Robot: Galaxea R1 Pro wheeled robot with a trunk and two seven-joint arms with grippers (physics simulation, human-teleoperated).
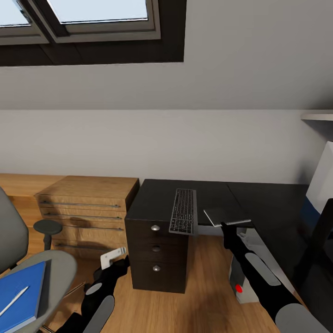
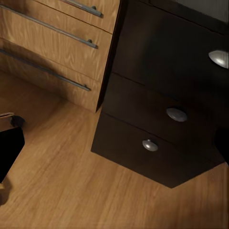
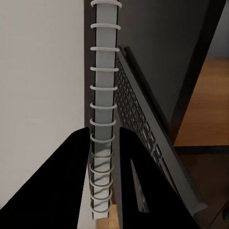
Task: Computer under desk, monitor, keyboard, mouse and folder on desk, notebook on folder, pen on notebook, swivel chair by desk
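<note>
Notebook [image 3: 102, 119] (wire-spiral spine) pinched in right hand [image 3: 107, 157] beside flat keyboard [image 1: 183, 211].

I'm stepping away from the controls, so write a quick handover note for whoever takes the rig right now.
Right gripper: shut on the spiral notebook, held over the desk edge.
Left gripper: open, empty, low beside the desk drawers.
Keyboard is on the desk.
Blue folder with the pen on it is on the swivel chair.
Left: folder to desk, notebook on it, pen on top, chair alongside.

Keyboard [image 1: 183, 211] overhanging desk [image 1: 157, 196] edge, open floor [image 1: 203, 282] below, chair [image 1: 32, 273] leftward
</note>
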